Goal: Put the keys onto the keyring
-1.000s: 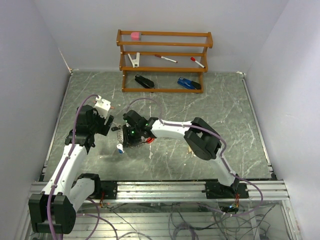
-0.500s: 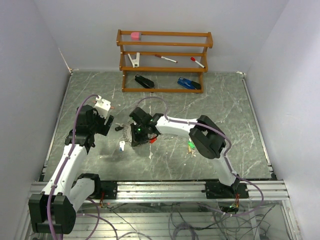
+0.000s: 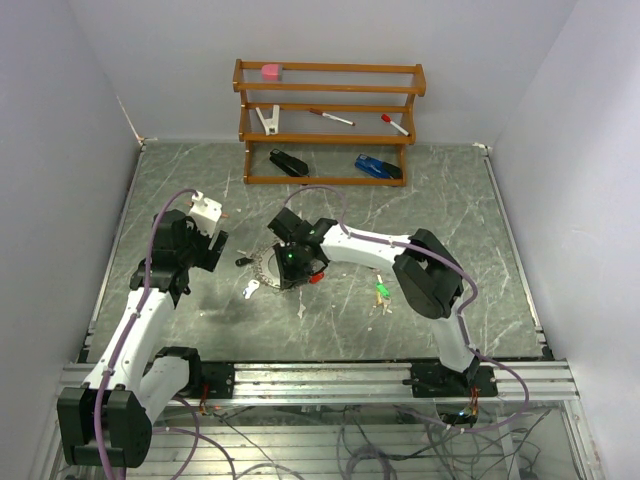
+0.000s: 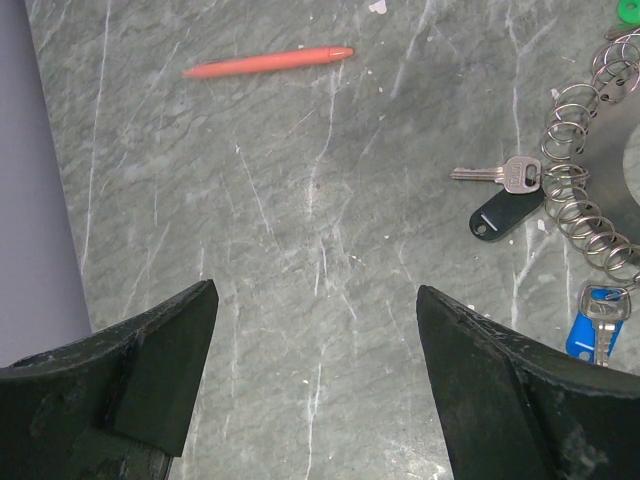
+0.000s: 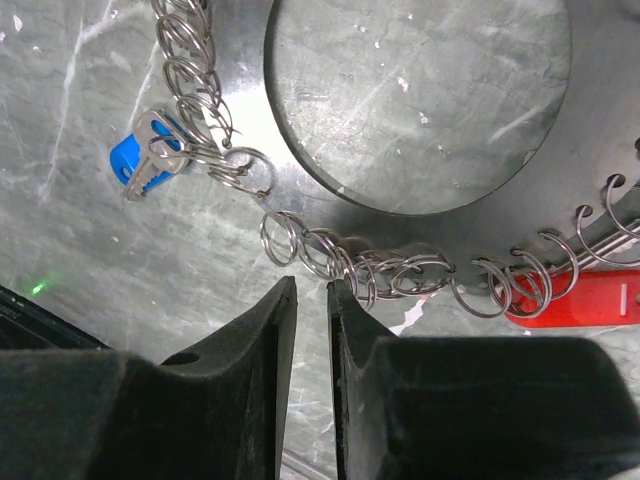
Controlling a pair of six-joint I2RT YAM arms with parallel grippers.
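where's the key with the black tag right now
In the left wrist view the black-tagged key lies flat on the table at the right, just left of the keyring and its small split rings, above the blue-tagged key.
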